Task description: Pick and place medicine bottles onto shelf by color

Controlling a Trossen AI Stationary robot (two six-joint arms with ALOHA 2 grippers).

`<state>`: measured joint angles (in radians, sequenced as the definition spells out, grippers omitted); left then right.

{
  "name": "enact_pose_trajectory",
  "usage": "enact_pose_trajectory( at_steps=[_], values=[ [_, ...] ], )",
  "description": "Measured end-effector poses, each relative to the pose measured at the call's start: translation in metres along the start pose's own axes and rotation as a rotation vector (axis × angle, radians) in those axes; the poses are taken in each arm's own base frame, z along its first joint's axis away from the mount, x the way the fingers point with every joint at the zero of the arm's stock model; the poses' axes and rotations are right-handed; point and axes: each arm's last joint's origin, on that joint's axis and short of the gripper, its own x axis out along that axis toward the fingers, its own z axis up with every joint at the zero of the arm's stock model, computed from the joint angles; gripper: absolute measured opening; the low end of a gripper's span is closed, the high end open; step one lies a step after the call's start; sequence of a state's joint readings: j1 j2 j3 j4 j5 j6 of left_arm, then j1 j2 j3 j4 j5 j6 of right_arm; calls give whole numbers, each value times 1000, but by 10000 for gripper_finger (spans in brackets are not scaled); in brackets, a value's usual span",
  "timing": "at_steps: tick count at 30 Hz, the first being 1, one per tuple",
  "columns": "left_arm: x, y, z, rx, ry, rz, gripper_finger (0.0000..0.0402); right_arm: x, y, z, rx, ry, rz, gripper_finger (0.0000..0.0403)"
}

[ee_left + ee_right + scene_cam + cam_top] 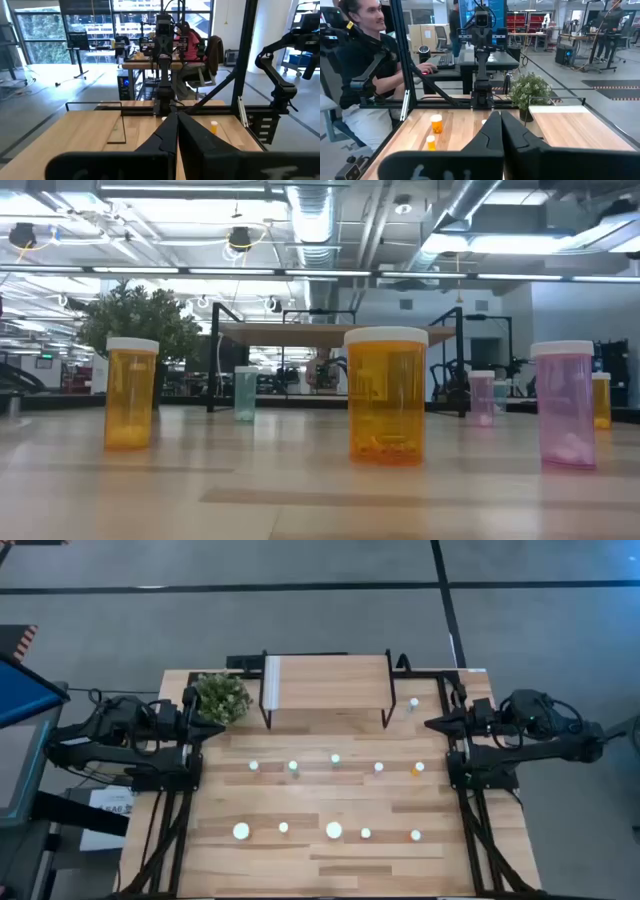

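Wooden tabletop [330, 860] first, then the shelf [327, 670] at its far edge, bare on top, with a small potted plant [221, 697] beside it on the left arm's side. The medicine bottles [334, 830] all stand upright in two loose rows across the middle and near part of the table — long axes vertical, white caps up — plus one lone bottle [413, 703] just beside the shelf on the right arm's side.

Both arms are parked at the table's sides, level with the shelf's front. The left gripper [214, 721] and right gripper [432, 724] point inward, jaws pressed together, holding nothing. That lone bottle is clearly nearer the right arm; the rows lie forward of both.

From above, body colours are hard to read; only an orange one [418, 769] shows plainly.
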<state>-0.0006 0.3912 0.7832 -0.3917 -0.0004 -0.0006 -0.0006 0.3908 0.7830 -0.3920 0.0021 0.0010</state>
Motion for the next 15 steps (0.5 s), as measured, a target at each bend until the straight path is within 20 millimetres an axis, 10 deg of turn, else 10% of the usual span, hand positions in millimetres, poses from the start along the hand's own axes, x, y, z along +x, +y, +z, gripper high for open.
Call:
enact_pose_trajectory(
  at_steps=[15],
  values=[
    [0, 0, -7, -19, 80, 14, 0, 0, 0, 0, -2, 9, 1, 54]
  ],
)
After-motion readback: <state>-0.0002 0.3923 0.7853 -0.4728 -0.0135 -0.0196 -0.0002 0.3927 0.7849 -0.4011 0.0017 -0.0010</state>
